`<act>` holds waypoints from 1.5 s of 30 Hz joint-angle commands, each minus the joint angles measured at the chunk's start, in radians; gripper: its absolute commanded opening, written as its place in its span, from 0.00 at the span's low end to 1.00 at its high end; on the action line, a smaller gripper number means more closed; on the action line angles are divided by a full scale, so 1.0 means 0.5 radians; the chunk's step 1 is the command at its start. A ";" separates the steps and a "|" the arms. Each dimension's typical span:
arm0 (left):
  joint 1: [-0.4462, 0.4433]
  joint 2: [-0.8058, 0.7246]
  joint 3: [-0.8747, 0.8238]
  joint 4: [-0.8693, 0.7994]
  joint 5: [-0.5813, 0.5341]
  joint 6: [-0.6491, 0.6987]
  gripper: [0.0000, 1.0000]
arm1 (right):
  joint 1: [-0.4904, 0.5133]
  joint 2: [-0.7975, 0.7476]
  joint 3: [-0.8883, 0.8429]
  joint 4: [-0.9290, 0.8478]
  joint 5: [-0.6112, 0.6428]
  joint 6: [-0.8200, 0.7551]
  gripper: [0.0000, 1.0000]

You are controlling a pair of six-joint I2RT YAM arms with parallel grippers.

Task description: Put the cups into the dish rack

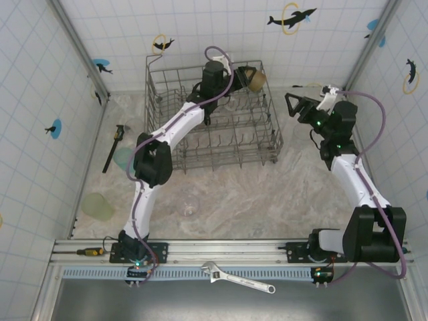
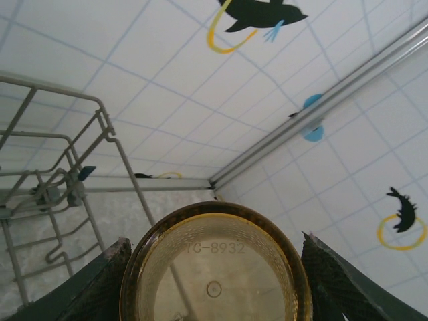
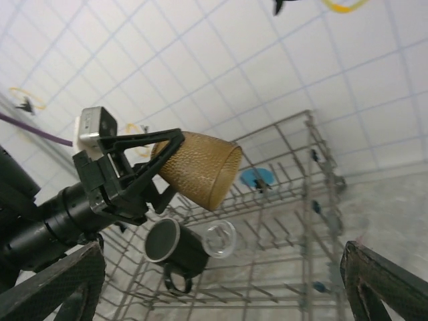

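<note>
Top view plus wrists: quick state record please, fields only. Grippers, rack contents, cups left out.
left gripper: shut on tumbler, held sideways over far right corner of rack
right gripper: open, empty, right of rack
in rack: mug on its side, clear glass beside it
on table: teal cup, green cup, second glass

The surface (image 1: 267,194) is pale, with a beige marbled pattern, and tiled walls close it on three sides. The grey wire dish rack (image 1: 261,127) stands on its far middle part. Left of the rack a thin black tool (image 1: 112,148) lies at a slant, and a pale teal cup (image 1: 122,158) is just beside it. Nearer on the left is a pale green cup (image 1: 99,206). A clear glass (image 1: 189,203) is near the middle, in front of the rack.
</note>
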 commanded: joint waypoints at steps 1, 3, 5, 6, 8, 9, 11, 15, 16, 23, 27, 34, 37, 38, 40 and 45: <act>-0.001 0.123 0.135 0.056 -0.057 0.124 0.00 | -0.028 -0.097 -0.065 -0.108 0.099 -0.153 0.94; 0.001 0.155 0.144 0.080 -0.069 0.126 0.00 | -0.048 -0.120 -0.090 -0.114 0.099 -0.173 0.95; -0.002 0.179 0.144 0.087 -0.096 0.153 0.00 | -0.068 -0.138 -0.116 -0.121 0.099 -0.189 0.95; -0.002 0.191 0.143 0.084 -0.114 0.169 0.00 | -0.078 -0.144 -0.123 -0.125 0.099 -0.197 0.95; -0.002 0.204 0.141 0.072 -0.151 0.208 0.00 | -0.095 -0.152 -0.137 -0.130 0.099 -0.206 0.95; -0.004 0.210 0.141 0.065 -0.165 0.231 0.00 | -0.102 -0.154 -0.145 -0.132 0.099 -0.210 0.94; -0.005 0.219 0.141 0.059 -0.192 0.259 0.00 | -0.111 -0.159 -0.153 -0.123 0.099 -0.214 0.95; -0.033 0.228 0.141 0.046 -0.254 0.366 0.00 | -0.114 -0.157 -0.159 -0.102 0.099 -0.211 0.95; -0.040 0.229 0.140 0.037 -0.269 0.402 0.00 | -0.114 -0.157 -0.162 -0.096 0.099 -0.209 0.95; -0.060 0.267 0.135 -0.010 -0.353 0.518 0.00 | -0.111 -0.165 -0.171 -0.057 0.099 -0.193 0.95; -0.087 0.291 0.135 -0.011 -0.420 0.591 0.00 | -0.110 -0.178 -0.182 -0.053 0.099 -0.200 0.95; -0.125 0.299 0.135 -0.012 -0.571 0.740 0.00 | -0.116 -0.208 -0.208 -0.042 0.167 -0.229 0.95; -0.167 0.276 0.116 -0.019 -0.636 0.849 0.00 | -0.117 -0.214 -0.198 -0.058 0.152 -0.226 0.95; -0.188 0.261 0.096 -0.009 -0.668 0.898 0.00 | -0.120 -0.219 -0.193 -0.068 0.152 -0.228 0.95; -0.221 0.254 0.085 0.001 -0.698 0.998 0.00 | -0.121 -0.235 -0.195 -0.063 0.152 -0.227 0.95; -0.233 0.283 0.085 -0.035 -0.786 1.065 0.00 | -0.121 -0.264 -0.205 -0.027 0.143 -0.213 0.95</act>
